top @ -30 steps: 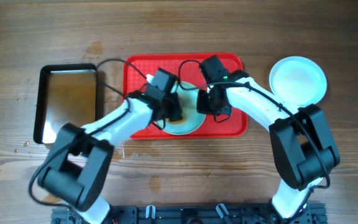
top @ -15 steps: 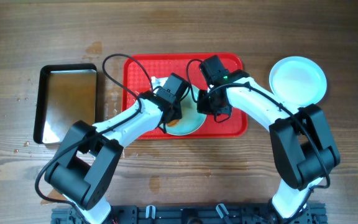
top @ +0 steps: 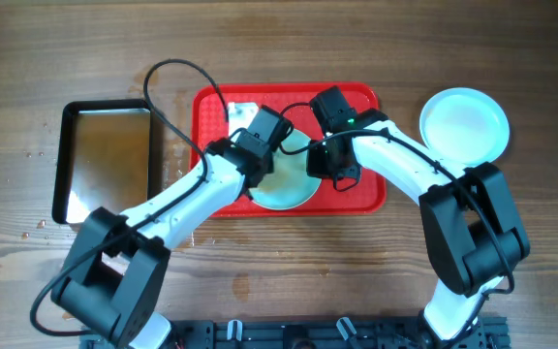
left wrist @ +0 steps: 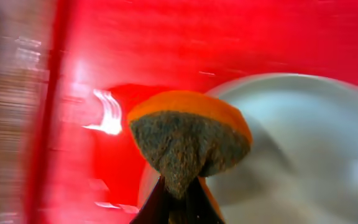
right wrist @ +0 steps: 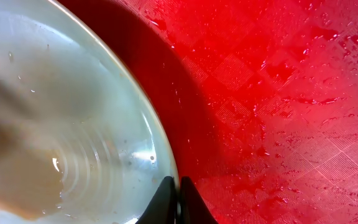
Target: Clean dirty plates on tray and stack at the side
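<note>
My left gripper (left wrist: 178, 202) is clamped on the sponge (left wrist: 188, 134), its dark scouring face toward the lens. The sponge hangs at the near rim of the plate (left wrist: 303, 143), with the red tray (left wrist: 229, 37) just beyond. My right gripper (right wrist: 178, 200) is pinched shut on that plate's opposite rim, which I judge a sound anchor. For this wipe I'd press the sponge flat and sweep across the bowl toward the right hand, going light so the wet plate doesn't skate. I can't spot sauce in these blurred views. Farther out, past the right hand, a side plate (top: 464, 123) sits off the tray — one or a stack, I can't tell.
</note>
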Robot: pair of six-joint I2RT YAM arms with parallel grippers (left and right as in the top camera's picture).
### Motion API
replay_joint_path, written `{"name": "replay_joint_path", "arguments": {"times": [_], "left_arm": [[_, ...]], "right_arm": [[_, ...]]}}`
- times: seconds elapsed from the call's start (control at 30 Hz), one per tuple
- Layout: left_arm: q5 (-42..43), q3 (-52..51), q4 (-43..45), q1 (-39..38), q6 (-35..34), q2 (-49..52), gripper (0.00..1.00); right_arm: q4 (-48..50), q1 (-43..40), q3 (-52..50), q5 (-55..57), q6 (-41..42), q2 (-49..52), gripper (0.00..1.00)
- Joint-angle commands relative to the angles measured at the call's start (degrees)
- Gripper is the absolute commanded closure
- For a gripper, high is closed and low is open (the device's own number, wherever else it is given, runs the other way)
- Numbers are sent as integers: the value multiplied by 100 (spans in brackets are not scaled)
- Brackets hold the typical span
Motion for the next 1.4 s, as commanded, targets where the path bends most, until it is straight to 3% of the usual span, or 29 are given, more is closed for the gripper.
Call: {"name": "replay_joint_path", "arguments": {"times": [0.0,0.27,0.53,0.67,0.83,1.1,1.17,1.3,1.37], "left_arm": [[2070,50,326,-2,-640,17,96],[1943,33,273,0,-835,793,96],[-1818,35,-474,37,-79,675,96],[-2758,90,-446,50,-79,-39,96],[-2396,87,-299,442,-83,-1097,96],[1484,22,-529,3032,-81,-1460,96],[1961,-74,-625,3707,-81,-1381,96],[2116,-280,-627,4708,-48,-1233,96],[2245,-350,-627,5136,114,-1132,96]], "right_arm": [[-42,9,15,229,-57,103,96],[-68,9,15,227,-59,103,96],[-118,9,15,229,-63,103,96],[-155,9,15,229,-254,103,96],[-422,9,391,210,-372,87,96],[-1438,15,2286,570,-1281,85,96],[-1624,50,2653,1025,-1517,85,96],[-1878,273,3104,2280,-1880,85,96],[-1939,557,3254,3436,-2245,79,96]]}}
